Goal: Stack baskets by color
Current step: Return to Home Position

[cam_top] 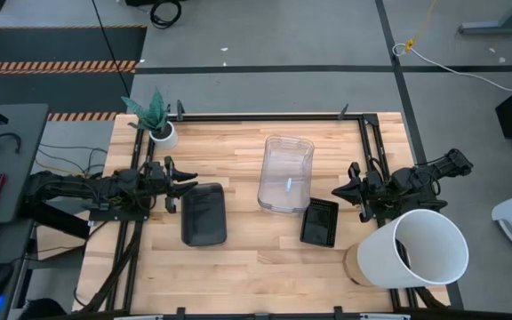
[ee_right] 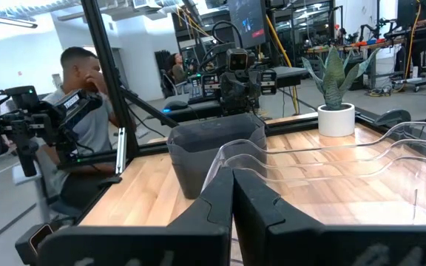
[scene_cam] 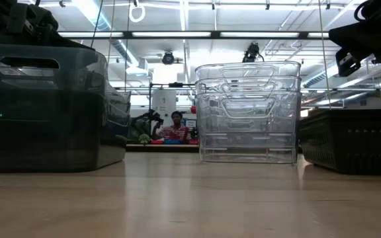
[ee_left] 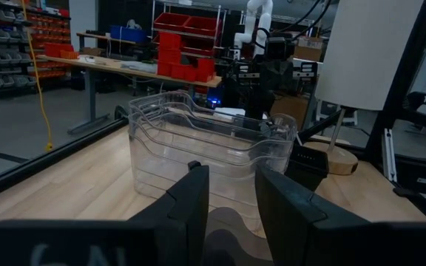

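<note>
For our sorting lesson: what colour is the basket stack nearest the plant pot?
The basket stack is smoky dark grey; the high view shows it best.

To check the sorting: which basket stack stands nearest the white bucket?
The black perforated stack, beside the white bucket; the clear stack and the grey stack stand farther off.

Clear baskets (cam_top: 286, 173): nested in one upright stack approx. mid-table (cam_top: 238, 276), rims stepped (several show in low view). Smoky grey baskets (cam_top: 204, 213): upright stack, apart to the left. Small black perforated baskets (cam_top: 319, 221): stacked just beside the clear stack's right corner.
</note>
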